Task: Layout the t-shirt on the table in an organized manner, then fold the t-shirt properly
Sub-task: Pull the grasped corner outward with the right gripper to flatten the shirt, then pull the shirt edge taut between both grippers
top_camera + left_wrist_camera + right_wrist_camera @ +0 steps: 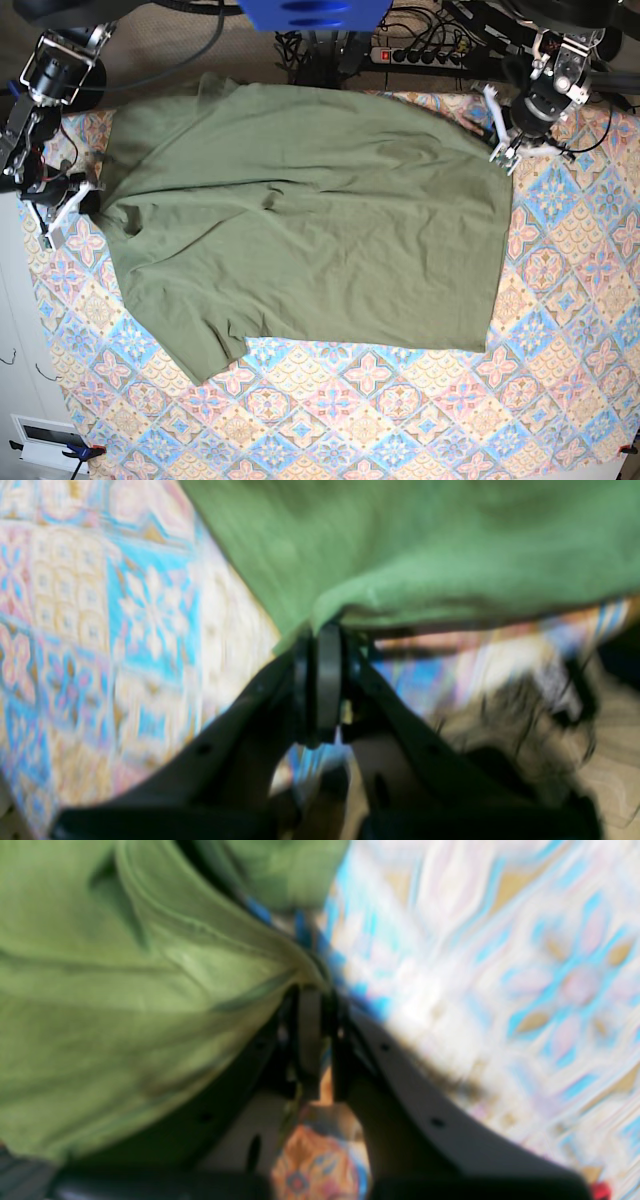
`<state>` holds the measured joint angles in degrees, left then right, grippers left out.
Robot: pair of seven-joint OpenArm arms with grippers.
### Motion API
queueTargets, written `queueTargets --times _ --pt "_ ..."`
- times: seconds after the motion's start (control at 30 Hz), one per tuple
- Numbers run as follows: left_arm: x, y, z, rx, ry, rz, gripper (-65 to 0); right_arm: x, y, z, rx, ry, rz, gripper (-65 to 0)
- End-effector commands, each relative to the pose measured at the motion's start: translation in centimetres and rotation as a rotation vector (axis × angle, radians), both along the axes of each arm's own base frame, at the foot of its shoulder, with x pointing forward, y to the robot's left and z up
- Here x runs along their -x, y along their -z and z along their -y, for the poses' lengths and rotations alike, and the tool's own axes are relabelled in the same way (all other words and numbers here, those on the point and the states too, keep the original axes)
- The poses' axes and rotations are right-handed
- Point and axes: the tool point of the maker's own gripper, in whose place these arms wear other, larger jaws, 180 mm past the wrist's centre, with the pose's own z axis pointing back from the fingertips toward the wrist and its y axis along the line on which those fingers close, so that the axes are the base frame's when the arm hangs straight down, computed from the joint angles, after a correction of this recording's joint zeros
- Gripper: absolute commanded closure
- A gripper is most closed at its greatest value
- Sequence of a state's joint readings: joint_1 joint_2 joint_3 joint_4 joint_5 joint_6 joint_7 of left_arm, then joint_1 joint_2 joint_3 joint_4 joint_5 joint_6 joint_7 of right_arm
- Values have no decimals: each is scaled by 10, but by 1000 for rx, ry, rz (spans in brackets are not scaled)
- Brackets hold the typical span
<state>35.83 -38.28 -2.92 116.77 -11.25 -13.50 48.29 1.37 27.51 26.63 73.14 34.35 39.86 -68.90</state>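
T-shirt [300, 220] lies spread on the surface [560, 330]; my left end effector [320, 630] and right end effector [312, 990] each pinch its edge.

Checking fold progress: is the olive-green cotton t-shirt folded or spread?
Spread. The olive-green cotton t-shirt lies opened across the patterned table, wrinkled, no fold made.

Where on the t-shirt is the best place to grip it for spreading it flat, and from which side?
Grip the t-shirt at its outer edges, coming in from each side of the table. The left gripper and right gripper already pinch opposite edges there; thin cloth edges fit shut jaws, and pulling apart should smooth the wrinkles.
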Motion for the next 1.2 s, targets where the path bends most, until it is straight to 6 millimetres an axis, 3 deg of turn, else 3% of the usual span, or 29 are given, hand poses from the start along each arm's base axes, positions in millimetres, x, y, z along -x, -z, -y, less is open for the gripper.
queueTargets --times 0.0,0.27,0.47,0.67,0.77,0.87,1.0,1.17 --pt "-4 -7 0 -1 6 25 0 -15 -21 13 42 2 60 -4" --pt "-1 4 37 73 56 5 0 -45 -28 29 79 44 88 -4" --pt "1 6 44 97 45 2 0 -45 -24 48 149 64 71 -13" --pt "2 7 44 94 46 -2 0 -50 -45 50 217 39 117 -184" --pt "3 7 43 91 48 -6 0 -26 -46 62 259 59 84 -235" --pt "4 7 43 92 50 -7 0 -4 -57 72 322 73 73 -243" --pt "1 6 44 92 52 -1 0 16 -65 74 385 52 63 -244" --pt "3 7 43 90 51 -5 0 64 -53 67 291 68 13 -241"
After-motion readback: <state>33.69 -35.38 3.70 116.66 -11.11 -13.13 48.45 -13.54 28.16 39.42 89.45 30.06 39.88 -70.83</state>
